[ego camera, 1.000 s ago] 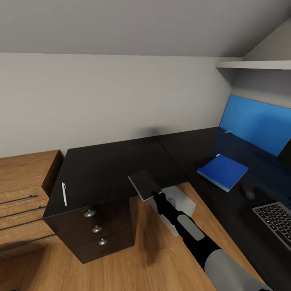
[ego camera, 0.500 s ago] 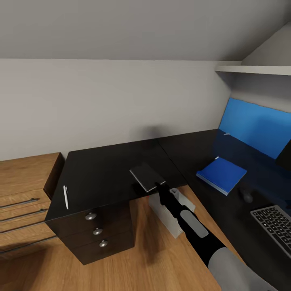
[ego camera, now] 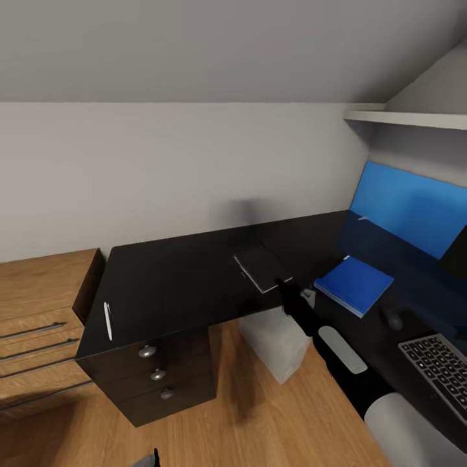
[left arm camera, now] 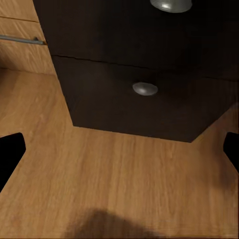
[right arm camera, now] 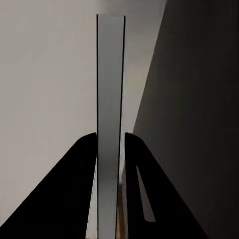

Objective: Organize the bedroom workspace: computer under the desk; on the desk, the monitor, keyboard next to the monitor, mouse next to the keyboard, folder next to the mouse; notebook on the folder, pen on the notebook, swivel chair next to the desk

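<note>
My right gripper [ego camera: 283,285] is shut on the near edge of the dark notebook [ego camera: 261,268], which hangs tilted just above the glossy black desk [ego camera: 175,279], left of the blue folder [ego camera: 355,284]. In the right wrist view the notebook [right arm camera: 110,99] shows edge-on, pinched between the two fingers [right arm camera: 89,164]. The small dark mouse [ego camera: 391,318] and the keyboard [ego camera: 440,364] lie on the desk to the right of the folder. A white pen [ego camera: 107,320] rests near the desk's left front edge. The grey-white computer [ego camera: 275,340] stands under the desk. My left gripper [left arm camera: 119,154] is open over the floor.
A black three-drawer unit [ego camera: 155,376] with round knobs [left arm camera: 145,89] sits under the desk's left end. A light-wood dresser [ego camera: 39,305] stands at the left. A blue wall panel [ego camera: 415,207] and a white shelf [ego camera: 408,119] are at the right, with the monitor's dark edge [ego camera: 457,254] below them.
My right arm has carried the notebook to the right and farther in over the desk, closer to the folder. The head view has shifted a little.
</note>
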`<state>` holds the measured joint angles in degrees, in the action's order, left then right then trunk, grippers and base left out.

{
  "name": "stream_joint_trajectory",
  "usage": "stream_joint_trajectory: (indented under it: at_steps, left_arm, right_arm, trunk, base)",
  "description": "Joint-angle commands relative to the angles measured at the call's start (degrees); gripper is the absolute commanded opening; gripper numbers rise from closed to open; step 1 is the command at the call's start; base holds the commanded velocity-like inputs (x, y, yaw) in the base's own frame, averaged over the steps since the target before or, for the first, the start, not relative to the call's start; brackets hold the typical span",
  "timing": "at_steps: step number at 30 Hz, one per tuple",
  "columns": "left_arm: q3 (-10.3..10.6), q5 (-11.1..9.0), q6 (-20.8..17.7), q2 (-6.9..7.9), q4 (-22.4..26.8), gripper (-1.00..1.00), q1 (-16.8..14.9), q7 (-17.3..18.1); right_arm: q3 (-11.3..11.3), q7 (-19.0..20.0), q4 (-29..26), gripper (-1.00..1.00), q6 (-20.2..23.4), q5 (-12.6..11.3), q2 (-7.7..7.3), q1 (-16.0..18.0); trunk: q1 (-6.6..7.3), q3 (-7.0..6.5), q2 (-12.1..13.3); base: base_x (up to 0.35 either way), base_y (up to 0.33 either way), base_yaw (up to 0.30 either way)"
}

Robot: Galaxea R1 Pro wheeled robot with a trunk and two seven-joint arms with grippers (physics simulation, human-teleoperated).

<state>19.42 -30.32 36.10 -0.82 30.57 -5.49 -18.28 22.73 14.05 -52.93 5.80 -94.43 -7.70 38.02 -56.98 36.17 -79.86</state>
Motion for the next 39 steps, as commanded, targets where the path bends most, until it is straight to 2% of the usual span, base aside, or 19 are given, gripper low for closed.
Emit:
stream_joint_trajectory:
  at_steps: [1,5,6,8,10,11,12,14,18,25,28,29,32,39]
  left_arm:
    - [0.5,-0.3,-3.9,0.32,3.1,1.0,0.0,-0.6]
    - [0.5,-0.3,-14.4,1.24,11.2,1.0,0.0,-0.6]
    - [0.5,-0.3,-18.3,2.25,16.6,1.0,0.2,-0.6]
    - [0.5,-0.4,-22.0,3.05,21.7,1.0,0.9,-0.7]
    - [0.5,-0.4,-28.4,4.39,28.8,1.0,2.2,-0.7]
    - [0.5,-0.5,-32.2,5.47,32.2,1.0,3.0,-0.7]
    - [0.5,-0.7,-36.6,6.8,35.6,1.0,4.0,-0.7]
    - [0.5,-1.1,-39.1,7.48,36.6,1.0,4.6,-0.7]
    - [0.5,-1.5,-41.3,8.11,31.5,1.0,5.1,-0.6]
    - [0.7,-1.5,-41.4,8.04,29.4,1.0,5.1,-0.5]
    - [0.7,-1.6,-41.3,8.03,29.1,1.0,5.1,-0.6]
    - [0.7,-1.6,-41.3,8.03,29.0,1.0,5.1,-0.6]
    - [0.7,-1.5,-41.3,7.96,28.6,1.0,5.1,-0.5]
    - [0.8,-1.4,-41.3,7.86,28.1,1.0,5.1,-0.5]
  right_arm:
    - [-1.4,0.2,-0.1,-1.0,0.1,-0.6,-0.34,0.0]
    - [-5.2,0.2,-0.3,-1.0,0.2,-0.6,-2.04,0.0]
    - [-6.4,0.2,-0.3,-1.0,0.1,-0.5,-2.66,0.0]
    - [-7.2,0.2,-0.3,-1.0,0.0,-0.5,-2.88,0.0]
    - [-8.5,0.0,-0.3,-1.0,0.0,-0.4,-3.03,0.0]
    - [-9.1,-0.2,-0.3,-1.0,0.0,-0.5,-3.45,0.0]
    - [-9.9,-0.4,-0.3,-1.0,0.1,-0.5,-4.54,0.0]
    - [-10.5,-0.4,-0.3,-1.0,0.1,-0.5,-5.69,0.0]
    - [-13.2,-0.5,-0.2,-1.0,0.0,-0.5,-6.88,0.0]
    - [-14.4,-0.5,0.1,-1.0,-0.8,-0.6,-7.0,0.0]
    - [-14.4,-0.6,0.2,-1.0,-4.1,-0.6,-6.85,0.0]
    - [-14.4,-0.7,0.3,-1.0,-6.7,-0.6,-6.75,0.0]
    - [-14.4,-1.9,1.1,-1.0,-10.5,-0.6,-6.65,0.0]
    - [-14.5,-3.7,2.0,-1.0,-12.8,-0.6,-6.4,0.0]
  trunk:
    - [0.23,-0.13,0.4]
    - [1.11,-0.85,2.0]
    - [1.33,-1.03,2.4]
    - [1.77,-1.39,3.2]
    - [2.21,-1.75,4.0]
    - [2.42,-1.93,4.4]
    - [2.64,-2.11,4.8]
    - [3.08,-2.47,5.6]
    - [3.08,-2.47,5.6]
    - [3.08,-2.47,5.6]
    - [3.08,-2.47,5.6]
    - [3.08,-2.47,5.6]
    - [3.08,-2.47,5.6]
    - [3.08,-2.47,5.6]
  base:
    - [0.0,0.0,0.0]
    - [0.0,0.0,0.0]
    - [0.0,0.0,0.0]
    - [0.0,0.0,0.0]
    - [0.0,0.0,0.0]
    - [0.0,0.0,0.0]
    - [0.0,0.0,0.0]
    - [0.0,0.0,0.0]
    - [0.0,0.0,0.0]
    - [0.0,0.0,0.0]
    - [0.0,0.0,0.0]
    - [0.0,0.0,-0.013]
    - [0.0,0.0,-0.14]
    - [0.0,0.0,-0.25]
